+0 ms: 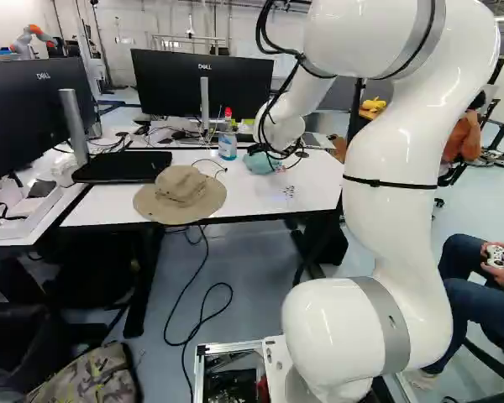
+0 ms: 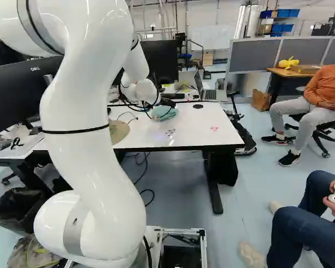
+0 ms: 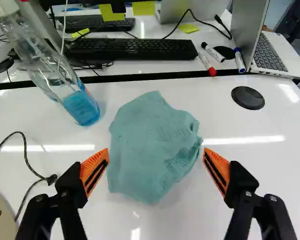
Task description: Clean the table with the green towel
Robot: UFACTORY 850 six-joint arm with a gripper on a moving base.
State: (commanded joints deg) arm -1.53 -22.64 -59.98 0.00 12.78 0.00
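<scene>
Markings [image 2: 170, 133] near green towel [image 3: 150, 147], unreadable

Arm [image 1: 395, 168]: white, right of the middle; black cables [image 1: 273, 126] hang beside its far end.
Table [image 1: 260, 201]: white top, dark front edge.
Towel [image 1: 259, 164]: green, crumpled, on the table, partly behind cables.
Bottle [image 1: 228, 144]: upright, blue liquid, red at top, just left of the towel.
Hat [image 1: 181, 191]: tan, brimmed, at the front edge.
Marks [image 1: 289, 191]: small, dark, on the top, right of the hat.
Monitor [image 1: 197, 84]: black, behind the bottle.
Bag [image 1: 88, 379]: camouflage, lower left.
</scene>
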